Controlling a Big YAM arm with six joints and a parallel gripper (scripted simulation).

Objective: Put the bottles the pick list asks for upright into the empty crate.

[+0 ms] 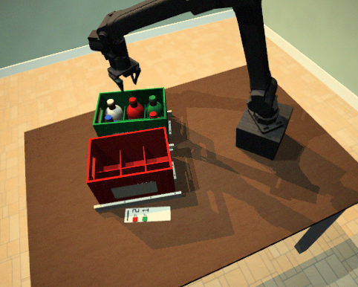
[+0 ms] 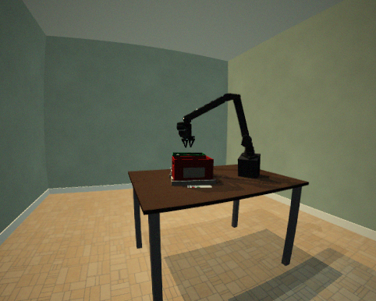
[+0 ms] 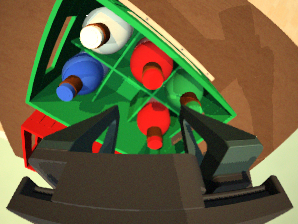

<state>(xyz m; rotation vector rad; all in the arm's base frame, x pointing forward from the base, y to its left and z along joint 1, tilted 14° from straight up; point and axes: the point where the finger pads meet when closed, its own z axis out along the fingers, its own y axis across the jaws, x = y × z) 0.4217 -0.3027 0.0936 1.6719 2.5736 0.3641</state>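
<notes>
My gripper (image 1: 128, 83) (image 2: 189, 145) (image 3: 149, 110) is open and empty, hanging above the back edge of the green crate (image 1: 131, 127) (image 2: 188, 154) (image 3: 49, 50). That crate holds a white bottle (image 1: 114, 111) (image 3: 103, 30), a blue bottle (image 1: 108, 118) (image 3: 79, 78), a green bottle (image 1: 154, 107) (image 3: 189, 99) and two red bottles, one in the back middle cell (image 1: 134, 108) (image 3: 152, 64) and one in the front right cell (image 1: 153, 114) (image 3: 153, 119). The red crate (image 1: 99, 175) (image 2: 192, 168) in front of it is empty. The pick list (image 1: 155, 215) (image 2: 200, 186) shows 2 red and 1 green.
A white rail (image 1: 137, 201) lies along the red crate's front, and short white pieces (image 1: 172, 149) lie along its right side. The arm's base block (image 1: 263, 134) (image 2: 248, 165) stands at the table's right. The brown table (image 1: 248, 208) (image 2: 163, 195) ends just left of the crates.
</notes>
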